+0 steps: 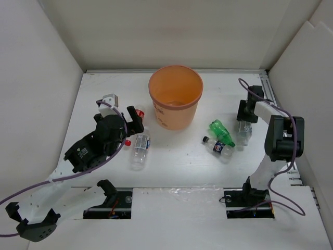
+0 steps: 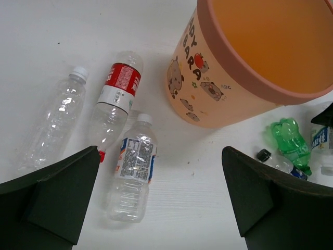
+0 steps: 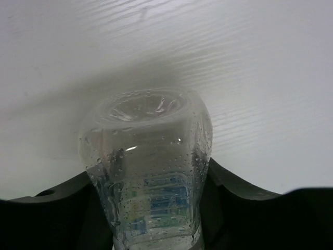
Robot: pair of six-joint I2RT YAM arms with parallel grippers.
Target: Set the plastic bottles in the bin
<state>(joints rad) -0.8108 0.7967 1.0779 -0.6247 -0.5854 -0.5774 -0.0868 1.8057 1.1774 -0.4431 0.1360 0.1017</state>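
1. At upper centre of the overhead frame, a round orange-tan plastic bin [image 1: 175,96] is standing upright.
2. Left gripper [image 2: 161,166], fingers spread wide, is hovering over a white-capped clear plastic bottle [image 2: 54,122], a red-labelled bottle [image 2: 115,104] and a white-labelled bottle [image 2: 134,172].
3. Right gripper [image 3: 153,203] is pinching a clear blue-labelled bottle [image 3: 148,151].
4. A green plastic bottle [image 1: 222,131] and a dark-blue-labelled bottle [image 1: 218,147] are lying lower right of the bin.

Bin [image 1: 174,119]: orange-tan round bucket, tapered, cartoon animals on side, upright, open top. 3 btls lie close together left of it: plain clear btl [image 2: 54,122] w/ white cap, red-label btl [image 2: 115,101], white-label btl [image 2: 132,172] w/ white cap. Right of bin: green btl [image 1: 222,133] lying against dark-label btl [image 1: 218,147], black cap. Farther right: wet clear btl [image 3: 148,172], blue print, clamped btwn right gripper [image 3: 151,205] fingers.
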